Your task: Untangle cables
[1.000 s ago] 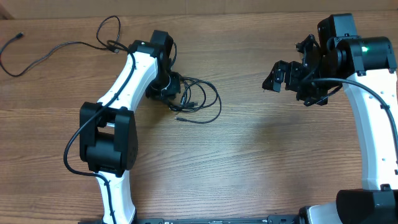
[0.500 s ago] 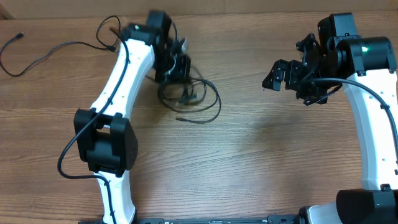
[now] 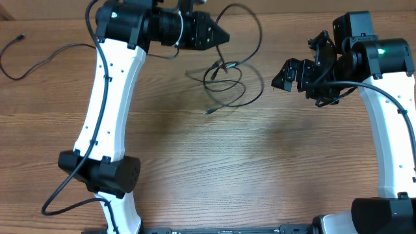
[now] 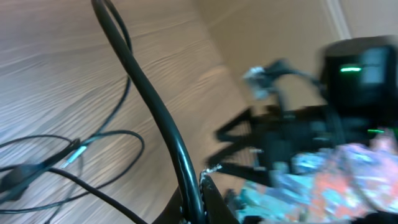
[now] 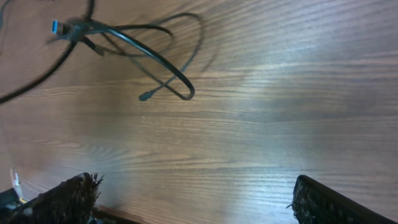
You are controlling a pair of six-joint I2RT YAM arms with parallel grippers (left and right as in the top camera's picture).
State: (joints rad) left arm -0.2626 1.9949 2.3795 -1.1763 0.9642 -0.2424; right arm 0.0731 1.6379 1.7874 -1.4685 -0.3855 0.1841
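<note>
My left gripper [image 3: 223,34] is raised at the back of the table and shut on a thin black cable [image 3: 250,26]. In the left wrist view the cable [image 4: 146,87] runs up from between the closed fingertips [image 4: 211,186]. It arcs right and down into a tangle of black cable loops [image 3: 226,83] hanging to the wood, with a plug end [image 3: 208,112] trailing. The right wrist view shows the tangle [image 5: 146,53] at top left. A separate cable [image 3: 39,60] lies at far left. My right gripper [image 3: 292,65] is open and empty, to the right of the tangle.
The wooden table [image 3: 260,169] ends at its back edge [image 3: 292,13], just behind the lifted cable. The right arm [image 4: 348,81] shows blurred in the left wrist view. The thick black wires on both arms are their own.
My left arm has risen and swung right and back with the cable in its jaws. The tangle has been dragged right and partly lifted. The right arm has barely moved.
</note>
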